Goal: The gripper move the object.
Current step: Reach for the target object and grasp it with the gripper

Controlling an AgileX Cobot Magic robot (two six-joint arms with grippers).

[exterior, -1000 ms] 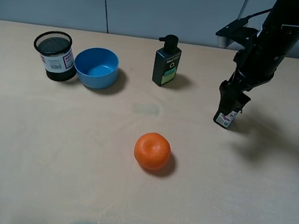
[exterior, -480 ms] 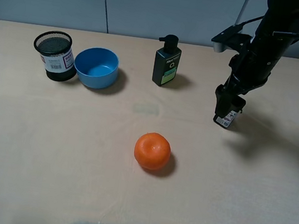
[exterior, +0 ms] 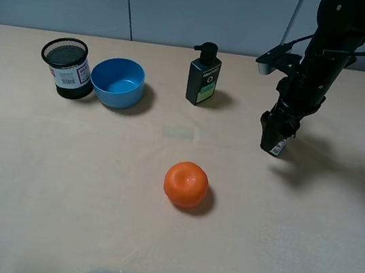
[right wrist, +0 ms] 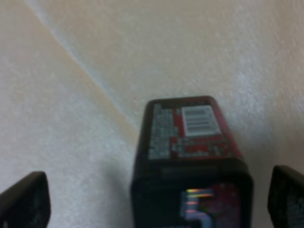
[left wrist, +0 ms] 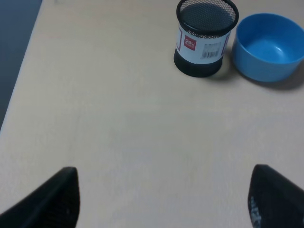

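Note:
The object (exterior: 276, 148), a small black bottle with a white-and-red label, stands on the tan table at the right. My right gripper (exterior: 276, 131) hangs straight over it, its dark fingers down around the bottle's upper part. In the right wrist view the object (right wrist: 190, 142) fills the middle. The right gripper (right wrist: 154, 199) is open, with its fingertips far out to either side and clear of the bottle. My left gripper (left wrist: 161, 199) is open over bare table and holds nothing.
A taller black pump bottle (exterior: 204, 76) stands at the back middle. An orange (exterior: 186, 184) lies in the centre. At the back left are a blue bowl (exterior: 117, 82) and a black mesh cup (exterior: 67, 66). The left wrist view shows the mesh cup (left wrist: 205, 38) and bowl (left wrist: 268, 47).
The right arm has moved down a little over the bottle. Its jaws stay wide and the bottle has not moved.

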